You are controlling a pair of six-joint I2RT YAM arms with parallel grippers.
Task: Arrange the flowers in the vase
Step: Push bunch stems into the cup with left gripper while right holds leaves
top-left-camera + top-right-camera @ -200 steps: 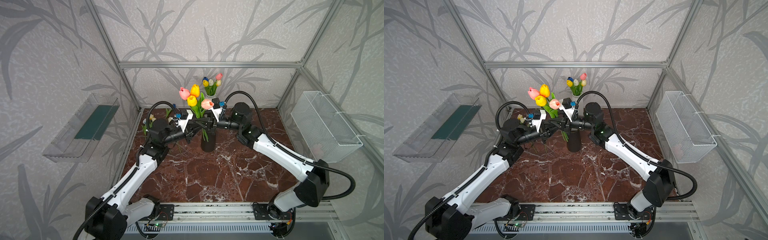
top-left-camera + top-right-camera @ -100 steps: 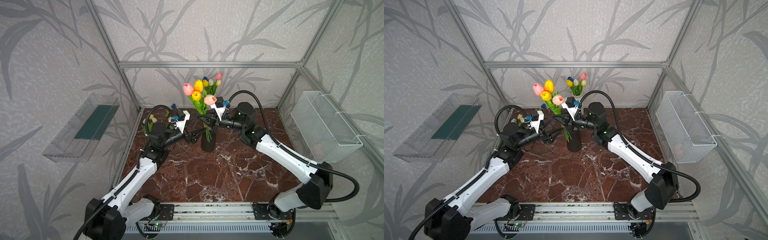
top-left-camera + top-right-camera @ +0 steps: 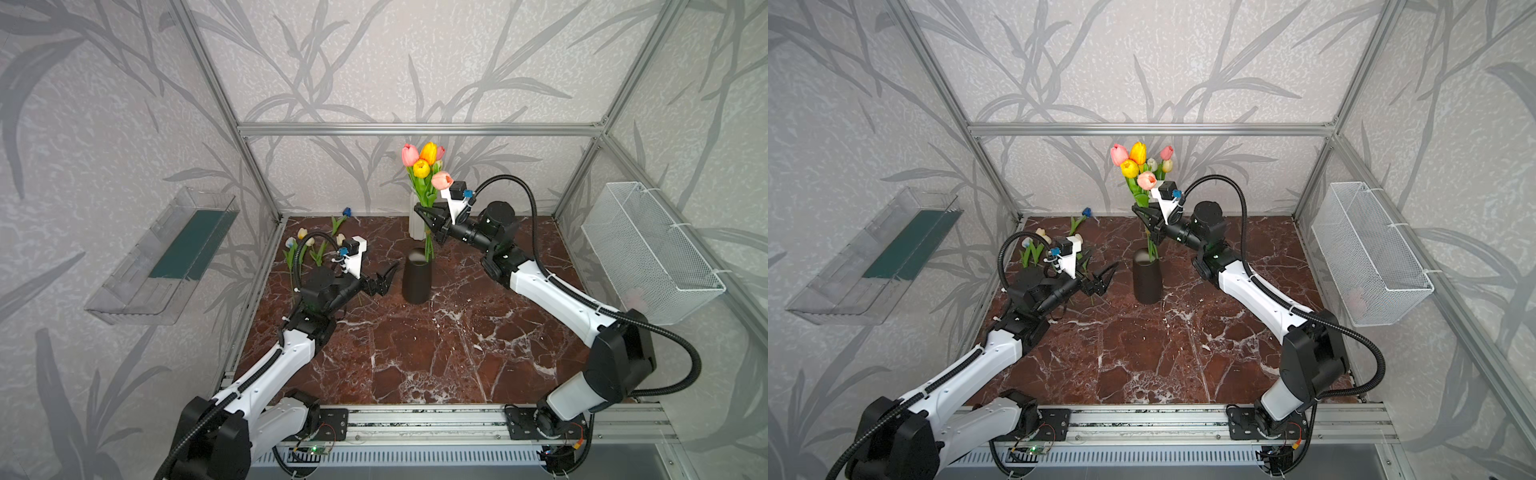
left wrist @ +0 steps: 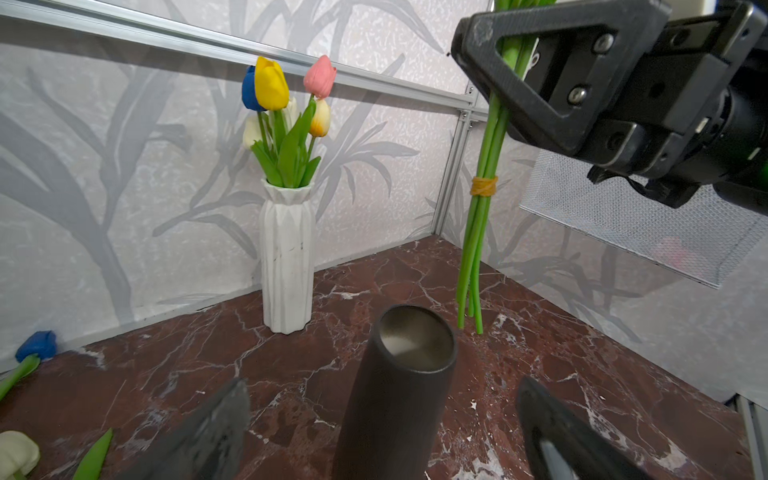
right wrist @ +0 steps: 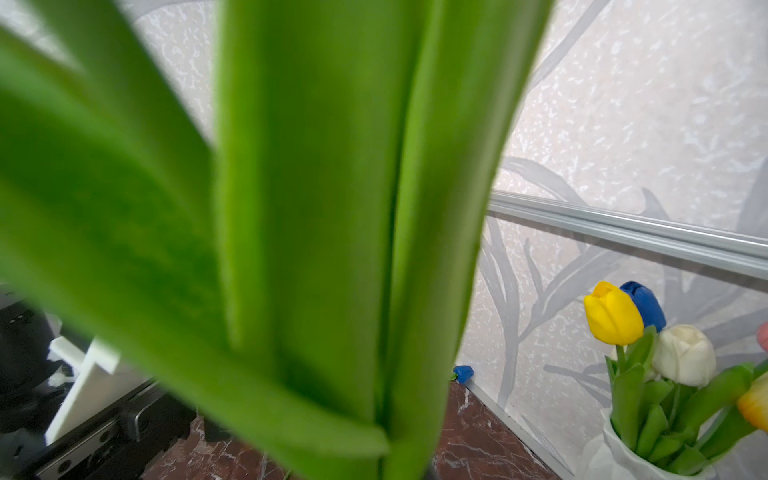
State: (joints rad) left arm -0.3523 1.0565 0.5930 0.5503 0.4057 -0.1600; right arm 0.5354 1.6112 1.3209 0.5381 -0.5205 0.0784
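tulip bunch [image 3: 423,183] stem tips near black vase [image 3: 417,276] rim

Red-brown marble tabletop [image 3: 415,353], black vase [image 3: 417,276] mid-table, white vase [image 4: 286,257] behind, perhaps four loose tulips [image 3: 318,253] back-left

**Colours and patterns.**
- Worktop [image 3: 415,353]: dark red-brown marble pattern with white veins.
- Walls [image 3: 374,62]: pale grey, printed with darker grey leaves and branches.
- Frame [image 3: 415,129]: silver-grey.
- Dark vase [image 3: 417,278]: matte black, grey inside.
- White vase [image 4: 286,257]: plain white, faceted ribbing.
- Held flowers [image 3: 421,168]: pink, orange, yellow and peach-pink heads. Stems and leaves are green, bound by a mustard-yellow band [image 4: 483,185].
- Standing bunch [image 4: 286,104]: yellow, blue, pink, cream and orange-tinged heads, with green leaves.
- Loose tulips [image 3: 347,212]: blue and cream heads, green stems.
- Arms [image 3: 552,299]: white links, black joints and cables.
- Left end effector [image 3: 388,279] and right end effector [image 3: 424,220]: black.
- Wire basket [image 3: 648,249]: white mesh.
- Wall tray [image 3: 124,291]: clear, with a dark green base.
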